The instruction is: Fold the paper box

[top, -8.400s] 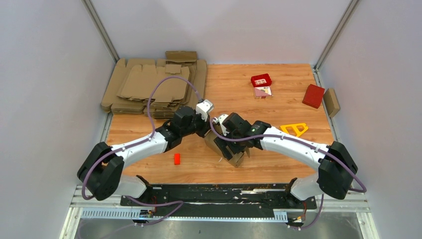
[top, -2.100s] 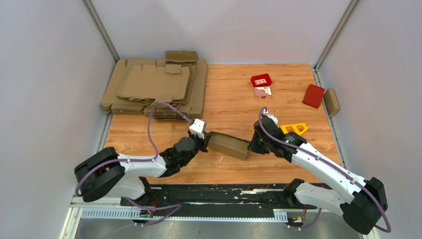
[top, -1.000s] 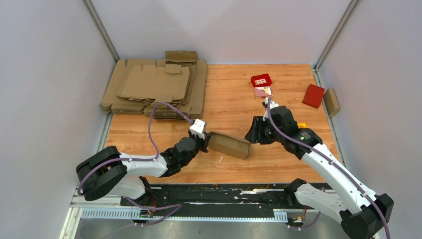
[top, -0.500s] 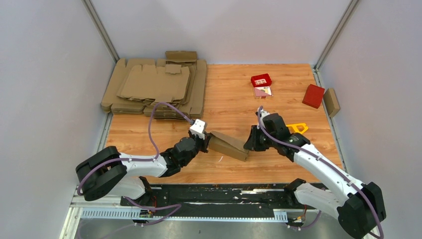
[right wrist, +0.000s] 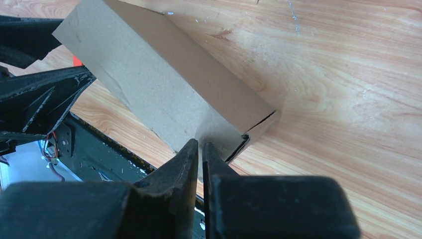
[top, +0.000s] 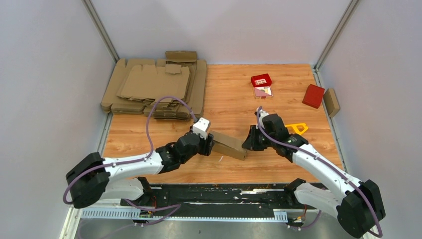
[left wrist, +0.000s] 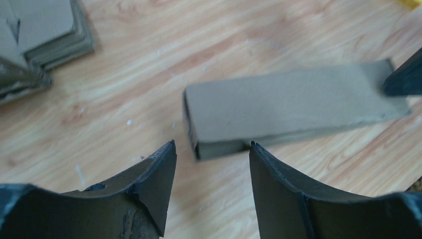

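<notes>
From the overhead camera you see the paper box lying on the wooden table near its front edge, set slantwise between the two arms. It looks closed up into its oblong shape. The left gripper sits at the box's left end and the right gripper at its right end. That reads as one arm bracing the box while the other works on an end. The pile of flat cardboard blanks lies well apart at the far left corner. The red boxes and a yellow triangular piece are off to the right, clear of the work.

Your left wrist camera shows the left gripper spread wide and holding nothing. The box lies just beyond the fingertips, not between them, with its near end facing the gap. That end looks closed, with a seam along its lower edge. At the far end a dark finger of the right gripper rests on the box's corner.

Your right wrist camera shows the right gripper clenched almost fully, with only a thin slit between its fingers. The tips press on the side wall of the box close to the end, where a tucked flap leaves a dark slit at the corner. The wall looks slightly dented there. You cannot tell whether any card is nipped in that slit. It looks like a push to seat the flap, with little of the fold left to do.
</notes>
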Controlling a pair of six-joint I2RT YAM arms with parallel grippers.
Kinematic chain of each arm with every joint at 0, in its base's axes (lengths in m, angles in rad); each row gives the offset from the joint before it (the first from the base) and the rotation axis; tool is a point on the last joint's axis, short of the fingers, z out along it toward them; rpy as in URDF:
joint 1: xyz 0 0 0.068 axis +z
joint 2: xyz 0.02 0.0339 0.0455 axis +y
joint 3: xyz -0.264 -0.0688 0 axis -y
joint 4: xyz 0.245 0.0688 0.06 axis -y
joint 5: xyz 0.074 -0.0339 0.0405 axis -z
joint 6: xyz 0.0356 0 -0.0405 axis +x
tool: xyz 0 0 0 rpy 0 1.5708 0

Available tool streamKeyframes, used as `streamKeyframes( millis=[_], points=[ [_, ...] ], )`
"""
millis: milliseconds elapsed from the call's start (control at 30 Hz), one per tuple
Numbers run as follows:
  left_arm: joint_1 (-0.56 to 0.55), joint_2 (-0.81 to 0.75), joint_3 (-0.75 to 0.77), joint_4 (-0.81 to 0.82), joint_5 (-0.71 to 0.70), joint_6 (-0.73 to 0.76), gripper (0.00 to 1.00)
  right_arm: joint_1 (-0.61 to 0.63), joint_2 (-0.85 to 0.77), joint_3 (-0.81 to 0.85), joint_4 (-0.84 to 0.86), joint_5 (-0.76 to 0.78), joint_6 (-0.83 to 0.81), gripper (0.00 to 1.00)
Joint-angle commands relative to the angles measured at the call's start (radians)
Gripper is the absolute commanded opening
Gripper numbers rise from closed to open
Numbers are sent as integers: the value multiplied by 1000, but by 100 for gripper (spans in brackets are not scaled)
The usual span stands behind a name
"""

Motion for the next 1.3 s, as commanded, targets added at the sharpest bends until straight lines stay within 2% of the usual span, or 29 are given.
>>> streamKeyframes(
  millis=[0, 100, 200, 500, 600, 667, 900, 1067, 1267],
  points=[
    [-2, -103, 34, -326, -15, -55, 64, 0, 17, -25, -46, 26, -23, 10],
    [14, -155, 73, -400, -7, -61, 64, 0, 12, -23, -49, 27, -24, 10],
    [69, -175, 118, -437, 60, -59, 66, 1, 8, -23, -52, 23, -24, 10],
    [200, -104, 215, -383, 217, -47, 65, 0, 2, -16, -61, 25, -27, 11],
    [227, -46, 228, -370, 252, -56, 43, 0, 4, -14, -59, 22, -27, 11],
    [230, -13, 224, -367, 259, -59, 36, 0, 6, -14, -60, 23, -26, 11],
    [232, -3, 120, -297, 250, -71, 41, 1, 8, -18, -62, 27, -26, 11],
    [236, -63, 123, -362, 182, -57, 36, 0, 4, -13, -66, 27, -27, 11],
    [236, -141, 211, -425, 214, -19, 1, 1, 0, -10, -70, 25, -25, 11]
  ],
)
